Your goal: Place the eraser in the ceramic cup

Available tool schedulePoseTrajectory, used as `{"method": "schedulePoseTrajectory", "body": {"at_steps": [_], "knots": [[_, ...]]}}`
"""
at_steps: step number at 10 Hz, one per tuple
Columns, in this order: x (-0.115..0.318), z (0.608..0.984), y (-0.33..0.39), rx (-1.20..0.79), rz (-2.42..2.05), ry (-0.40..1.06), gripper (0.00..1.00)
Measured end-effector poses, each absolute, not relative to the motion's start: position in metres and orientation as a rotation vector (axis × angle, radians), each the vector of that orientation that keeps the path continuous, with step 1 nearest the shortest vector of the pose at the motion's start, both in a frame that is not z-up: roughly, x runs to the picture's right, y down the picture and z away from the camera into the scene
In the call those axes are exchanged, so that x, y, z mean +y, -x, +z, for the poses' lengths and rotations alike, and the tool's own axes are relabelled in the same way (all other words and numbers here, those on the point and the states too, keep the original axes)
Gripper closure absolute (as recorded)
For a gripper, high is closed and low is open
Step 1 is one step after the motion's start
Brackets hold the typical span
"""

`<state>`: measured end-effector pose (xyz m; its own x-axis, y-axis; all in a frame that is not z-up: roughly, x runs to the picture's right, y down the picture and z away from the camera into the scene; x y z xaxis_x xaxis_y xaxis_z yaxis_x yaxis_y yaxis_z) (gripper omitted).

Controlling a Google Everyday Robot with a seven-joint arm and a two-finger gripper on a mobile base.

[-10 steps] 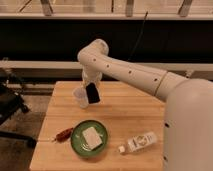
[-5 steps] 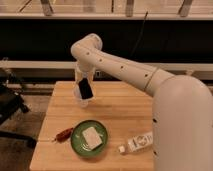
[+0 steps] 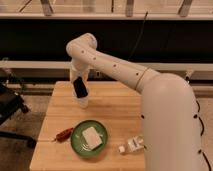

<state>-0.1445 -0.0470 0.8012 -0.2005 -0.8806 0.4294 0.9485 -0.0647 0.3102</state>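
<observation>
My gripper [image 3: 79,88] is the white shape at the end of the white arm. It hangs over the back left part of the wooden table [image 3: 115,107]. It is directly above a white ceramic cup [image 3: 83,102] and covers the cup's top, so only the lower part of the cup shows. I cannot make out the eraser as a separate thing. It may be hidden at the gripper.
A green plate [image 3: 77,145] with a pale square block [image 3: 92,136] on it sits at the front of the table. A red chili-like item [image 3: 64,134] lies to the plate's left. A small white bottle [image 3: 133,145] lies at the front right. A black chair [image 3: 10,105] stands left of the table.
The arm has swung left and the gripper has moved over the white cup, which now shows only below it.
</observation>
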Motion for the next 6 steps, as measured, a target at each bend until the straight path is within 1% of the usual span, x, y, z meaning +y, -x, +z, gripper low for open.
{"method": "schedulePoseTrajectory", "body": {"at_steps": [6], "knots": [[-0.064,0.822,0.149,-0.674,-1.62,0.09,1.0]]}}
